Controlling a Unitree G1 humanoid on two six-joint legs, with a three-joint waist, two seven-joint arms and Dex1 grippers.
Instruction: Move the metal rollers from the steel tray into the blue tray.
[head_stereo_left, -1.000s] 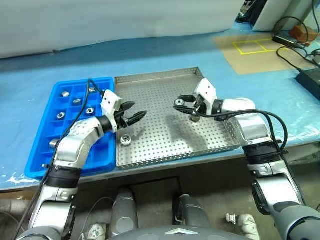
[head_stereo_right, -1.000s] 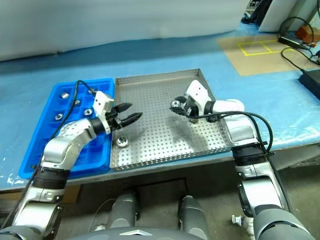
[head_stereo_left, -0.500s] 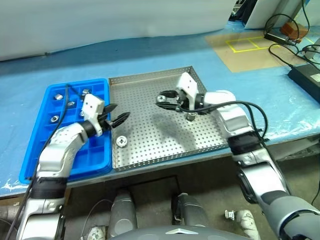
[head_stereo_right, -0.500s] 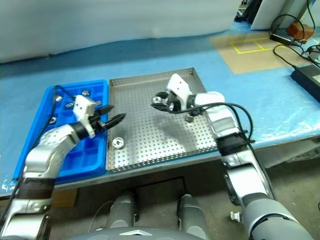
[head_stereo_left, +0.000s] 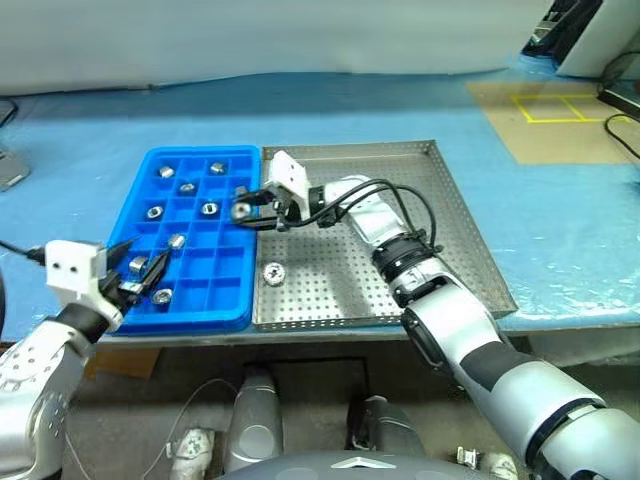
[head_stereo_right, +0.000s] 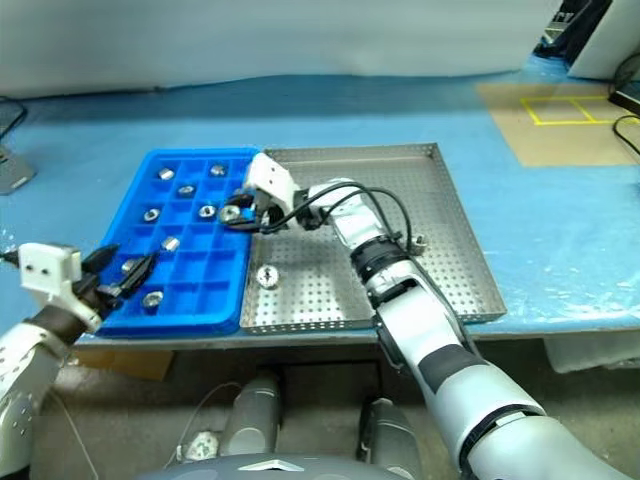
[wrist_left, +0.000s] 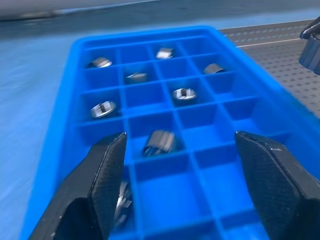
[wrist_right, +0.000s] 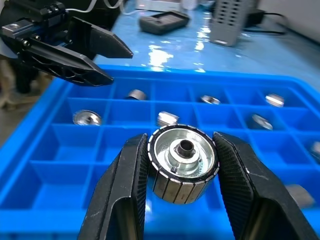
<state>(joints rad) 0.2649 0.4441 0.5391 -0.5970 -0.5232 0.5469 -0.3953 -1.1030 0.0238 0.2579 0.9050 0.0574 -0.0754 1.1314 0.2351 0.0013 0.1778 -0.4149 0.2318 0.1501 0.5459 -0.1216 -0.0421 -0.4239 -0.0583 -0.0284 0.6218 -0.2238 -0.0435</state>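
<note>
**Right wrist view: a roller pinched over the blue tray**

Right wrist view shows the right gripper (wrist_right: 182, 165) pinching one metal roller (wrist_right: 183, 162) between its two black fingers (wrist_right: 126, 195). The roller is shiny, with a hole in the middle and ribs round its side. It hangs in the air over the blue tray (head_stereo_left: 232, 268), near the edge that lies next to the steel tray (head_stereo_left: 455, 230).

From the head, the right gripper (head_stereo_left: 247, 212) reaches across the steel tray from the right side, and its tip is just over the blue tray's right edge.

The left gripper (head_stereo_left: 143, 272) has its fingers spread apart and holds nothing. It hangs over the near left corner of the blue tray. In the left wrist view its two fingers (wrist_left: 107, 175) stand wide, with the blue tray's little boxes between them.

Many rollers (head_stereo_left: 155, 211) already lie in the blue tray, one to a box, mostly in the far and left boxes.

One roller (head_stereo_left: 273, 271) sits on the steel tray, near its left edge, just beside the blue tray. Another small roller (head_stereo_right: 421, 240) lies near the steel tray's right edge.

Both trays touch side by side on a table with a blue cover (head_stereo_left: 560, 230).
</note>
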